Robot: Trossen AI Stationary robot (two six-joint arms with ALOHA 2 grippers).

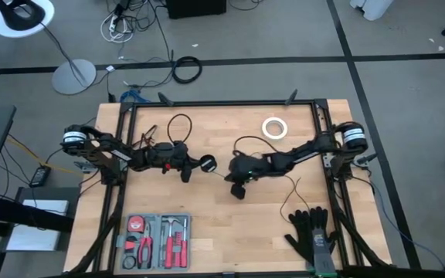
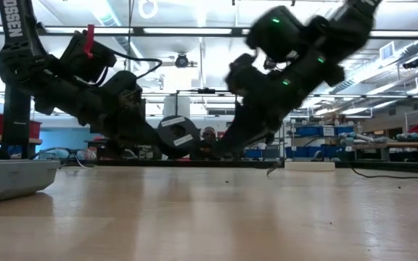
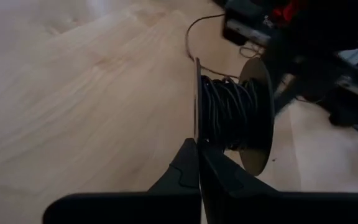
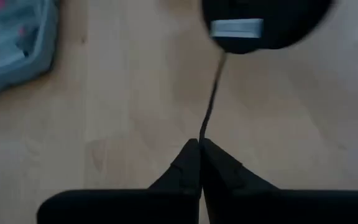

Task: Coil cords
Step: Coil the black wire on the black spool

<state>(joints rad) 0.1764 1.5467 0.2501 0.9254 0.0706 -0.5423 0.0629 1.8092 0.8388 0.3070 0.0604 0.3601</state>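
A small round black puck (image 3: pixel 232 115), a spool with thin black cord wound on it, sits at mid-table (image 1: pixel 206 163). My left gripper (image 3: pixel 197 144) is shut on it from the table's left. A thin black cord (image 4: pixel 209 106) runs from the puck (image 4: pixel 263 25) to my right gripper (image 4: pixel 200 144), which is shut on it just right of the puck (image 1: pixel 230 177). Loose loops of cord lie on the table at the far left (image 1: pixel 178 123), behind my right arm (image 1: pixel 246 143) and near the right (image 1: pixel 292 193). My left gripper pinches the rim of the puck's near flange (image 3: pixel 197 134) between its two fingers, coming nearly level from the table's left. The puck is tilted, one round face turned partly up, and in the low view (image 2: pixel 176 136) it hangs just above the table. My right gripper pinches the single strand of cord (image 4: pixel 204 134) between its fingertips, slanting down from the table's right. The fingers point along the strand. It runs in a nearly straight line from the fingertips to the puck.
A white tape ring (image 1: pixel 274 127) lies far right of centre. A grey tool tray (image 1: pixel 157 241) sits at the near left edge and black gloves (image 1: pixel 311 235) at the near right. Bare wood lies between them along the near side.
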